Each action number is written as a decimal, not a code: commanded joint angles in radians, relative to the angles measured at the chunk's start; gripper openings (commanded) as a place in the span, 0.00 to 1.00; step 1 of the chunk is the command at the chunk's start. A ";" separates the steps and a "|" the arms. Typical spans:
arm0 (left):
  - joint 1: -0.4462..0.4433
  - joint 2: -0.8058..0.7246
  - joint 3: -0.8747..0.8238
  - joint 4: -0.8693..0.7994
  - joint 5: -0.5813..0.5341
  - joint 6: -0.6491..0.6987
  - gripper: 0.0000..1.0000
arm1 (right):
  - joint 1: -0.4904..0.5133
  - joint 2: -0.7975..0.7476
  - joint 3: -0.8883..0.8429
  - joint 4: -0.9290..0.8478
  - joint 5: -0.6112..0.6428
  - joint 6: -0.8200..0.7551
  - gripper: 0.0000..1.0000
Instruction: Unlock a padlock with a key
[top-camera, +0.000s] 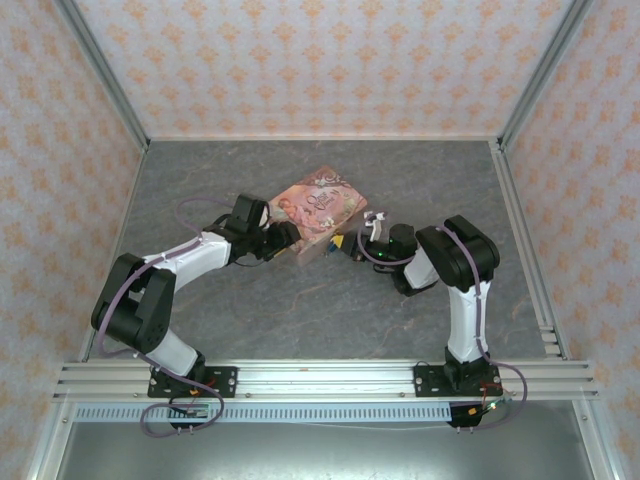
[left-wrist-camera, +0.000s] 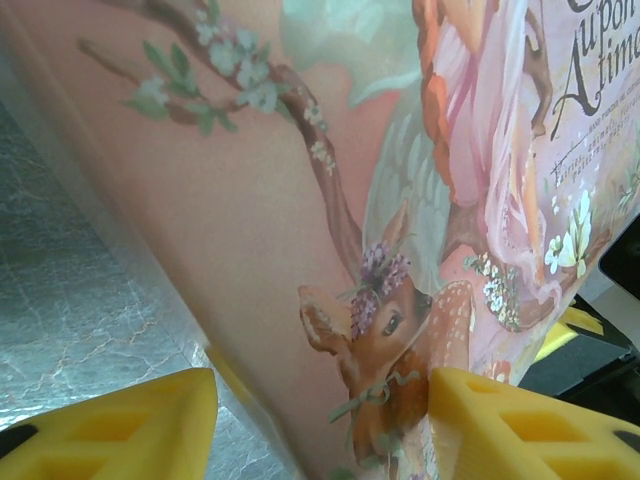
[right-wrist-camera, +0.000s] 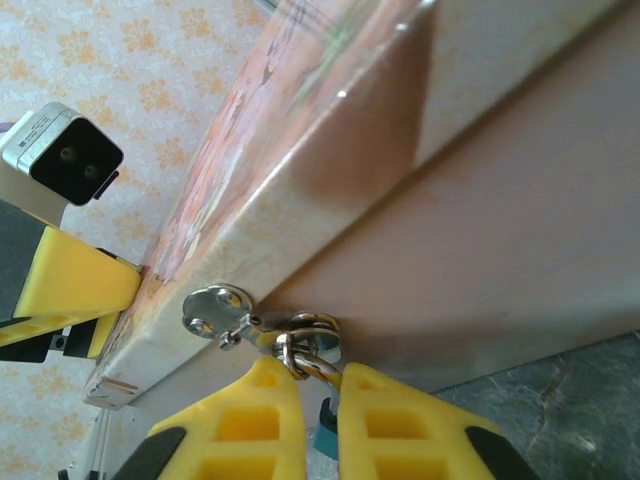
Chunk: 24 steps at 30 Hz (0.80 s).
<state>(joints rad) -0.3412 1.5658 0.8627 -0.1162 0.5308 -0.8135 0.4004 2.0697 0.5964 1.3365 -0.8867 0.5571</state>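
left gripper (left-wrist-camera: 320, 385) is clamping its jaws on the pink box (left-wrist-camera: 250, 230); right gripper (right-wrist-camera: 315, 368) is pinching the teal padlock (right-wrist-camera: 323, 440) by the box edge, key (right-wrist-camera: 213, 308) dangling free; next, i reckon, grasping and inserting that key

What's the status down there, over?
Left gripper: jaws clamp pink picture-printed cardboard box. Right gripper: jaws shut on silver metal key ring, likely teal padlock glimpsed between them. Box crowds the ring.

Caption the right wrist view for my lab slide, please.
Right gripper pinching the teal padlock, with its ring and key at the box edge.
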 joint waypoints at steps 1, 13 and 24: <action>0.004 0.015 -0.036 -0.129 -0.058 0.021 0.57 | 0.003 0.004 0.006 0.065 -0.019 -0.005 0.06; 0.005 0.016 -0.030 -0.134 -0.057 0.022 0.57 | 0.004 0.004 0.010 0.066 -0.004 0.005 0.00; 0.004 0.011 -0.036 -0.138 -0.060 0.024 0.57 | -0.007 -0.049 -0.023 0.065 0.115 0.058 0.00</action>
<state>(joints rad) -0.3378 1.5639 0.8627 -0.1192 0.5255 -0.8112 0.4000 2.0689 0.5838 1.3327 -0.8272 0.5911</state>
